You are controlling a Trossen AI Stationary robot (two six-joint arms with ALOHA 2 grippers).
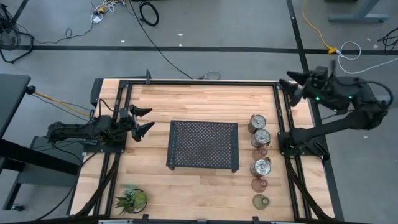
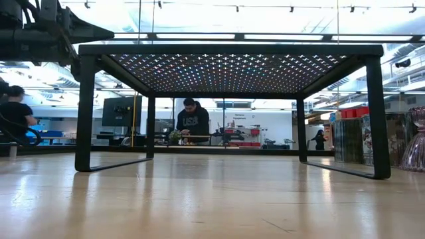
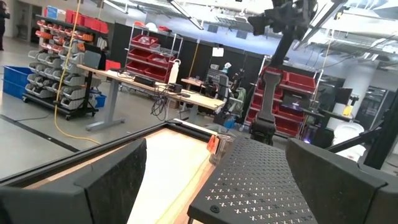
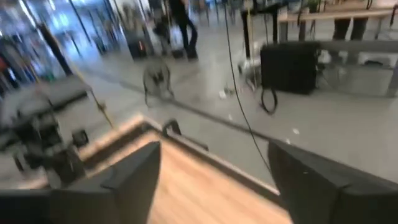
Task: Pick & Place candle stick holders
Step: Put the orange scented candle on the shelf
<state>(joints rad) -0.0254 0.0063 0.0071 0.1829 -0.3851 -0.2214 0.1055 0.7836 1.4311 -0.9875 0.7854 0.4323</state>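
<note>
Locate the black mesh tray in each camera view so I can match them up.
High view: black mesh tray at table centre.
Low view: spans the frame, seen from below.
Left wrist view: ahead, past the fingers.
Right wrist view: not in it.
Shared landmark: the wooden table.

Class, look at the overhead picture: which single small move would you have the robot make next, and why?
Probably swing the right pincer, open, empty and raised beyond the table's far right corner, down toward the nearest silver holder. All six holders stand untouched in a column right of the mesh tray; the left pincer waits open.
</note>
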